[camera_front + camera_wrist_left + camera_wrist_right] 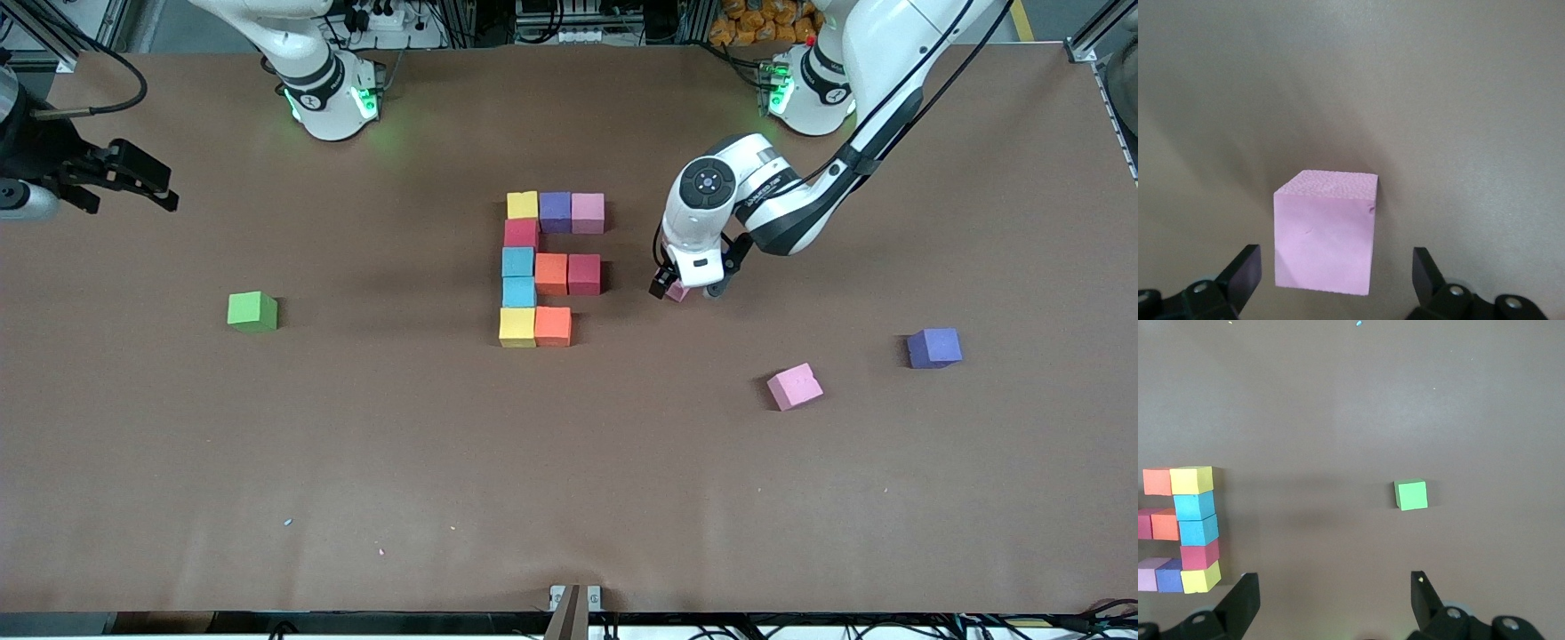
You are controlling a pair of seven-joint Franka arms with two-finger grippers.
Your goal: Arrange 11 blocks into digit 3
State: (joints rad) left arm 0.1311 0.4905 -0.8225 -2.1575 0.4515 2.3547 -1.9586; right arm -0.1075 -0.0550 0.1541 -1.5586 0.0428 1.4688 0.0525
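From the front we see ten blocks (542, 267) joined mid-table: a top row of yellow, purple and pink, a column of red, two light blue and yellow, with orange and red at mid height and orange at the bottom. The left gripper (685, 292) is low at a small pink block (677, 291), toward the left arm's end. A loose pink block (794, 386) and a purple block (933, 348) lie nearer the camera, well apart. The right gripper (133, 182) waits at its end of the table, with the green cube (252, 311) not far off.

In the left wrist view, spread fingers (1241, 273) flank the pink block (1325, 233) without touching.

In the right wrist view, the fingers (1238, 600) are spread over bare table.
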